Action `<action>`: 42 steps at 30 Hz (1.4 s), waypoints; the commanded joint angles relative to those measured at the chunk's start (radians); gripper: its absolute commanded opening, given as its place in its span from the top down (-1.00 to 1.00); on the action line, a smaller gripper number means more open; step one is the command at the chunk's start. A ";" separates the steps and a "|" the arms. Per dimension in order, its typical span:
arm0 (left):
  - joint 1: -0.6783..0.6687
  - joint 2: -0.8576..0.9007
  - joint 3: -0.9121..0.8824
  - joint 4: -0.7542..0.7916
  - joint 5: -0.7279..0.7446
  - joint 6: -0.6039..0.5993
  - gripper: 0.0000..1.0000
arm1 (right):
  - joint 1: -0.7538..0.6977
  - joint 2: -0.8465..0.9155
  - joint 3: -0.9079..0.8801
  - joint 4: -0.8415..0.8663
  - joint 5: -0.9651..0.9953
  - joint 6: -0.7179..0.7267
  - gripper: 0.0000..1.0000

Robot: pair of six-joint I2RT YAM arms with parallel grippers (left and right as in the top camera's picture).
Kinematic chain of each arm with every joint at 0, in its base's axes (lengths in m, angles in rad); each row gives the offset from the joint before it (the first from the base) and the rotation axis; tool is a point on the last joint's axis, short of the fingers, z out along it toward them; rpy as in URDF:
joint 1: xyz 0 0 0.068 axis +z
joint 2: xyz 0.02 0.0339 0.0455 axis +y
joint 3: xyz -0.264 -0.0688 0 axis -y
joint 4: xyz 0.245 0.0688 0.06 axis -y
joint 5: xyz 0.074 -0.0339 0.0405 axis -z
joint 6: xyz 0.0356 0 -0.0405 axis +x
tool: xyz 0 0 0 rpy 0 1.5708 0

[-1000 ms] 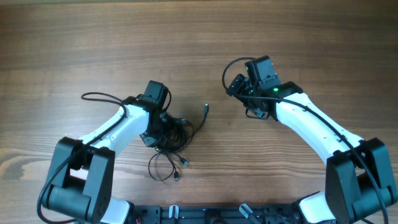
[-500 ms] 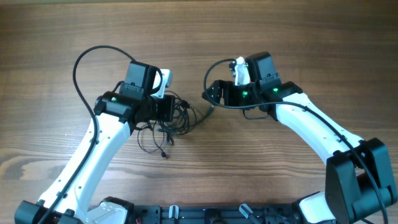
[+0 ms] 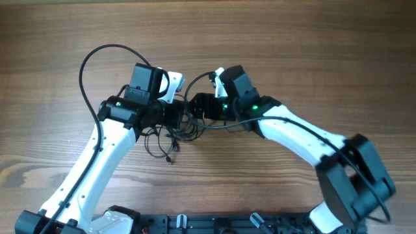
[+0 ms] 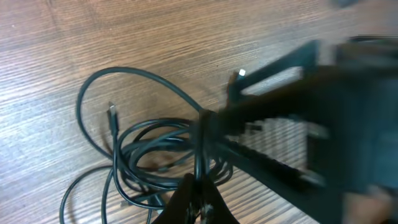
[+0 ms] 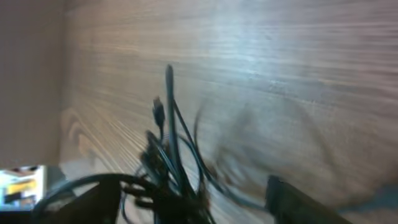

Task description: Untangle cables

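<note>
The cables (image 3: 161, 144) are a tangle of thin dark cords on the wooden table, just left of centre. My left gripper (image 3: 177, 117) is over the tangle. In the left wrist view its tips (image 4: 200, 208) are shut on one strand that rises from the coil (image 4: 143, 149). My right gripper (image 3: 195, 107) has come in from the right and nearly meets the left one. In the blurred right wrist view it (image 5: 193, 186) is open, with several strands of the cables (image 5: 169, 124) standing between its fingers. A small plug (image 3: 170, 159) hangs at the tangle's lower edge.
The left arm's own thick black cable (image 3: 97, 58) arcs high over the table at the left. The two arms' bases and a black bar (image 3: 208, 224) sit along the near edge. Bare wooden table (image 3: 312, 52) lies around the arms.
My right gripper has swung left from the table's right half to the tangle, its jaws narrowing a little. My left gripper raised the bundle up and forward a second ago, then held still.
</note>
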 commanded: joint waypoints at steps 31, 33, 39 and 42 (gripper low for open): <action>0.106 0.217 -0.039 0.259 0.178 -0.230 -0.50 | -0.166 0.078 0.003 -0.275 0.206 -0.222 -0.77; 0.106 0.217 -0.039 0.233 0.179 -0.230 -0.47 | -0.202 0.078 0.020 -0.390 0.295 -0.079 -0.51; 0.066 0.234 -0.039 0.256 0.297 -0.154 -0.06 | -0.322 0.077 0.053 -0.591 0.267 -0.044 -0.73; -0.015 0.291 -0.039 0.298 0.281 0.010 -0.12 | -0.349 0.076 0.053 -0.581 0.141 -0.044 -0.73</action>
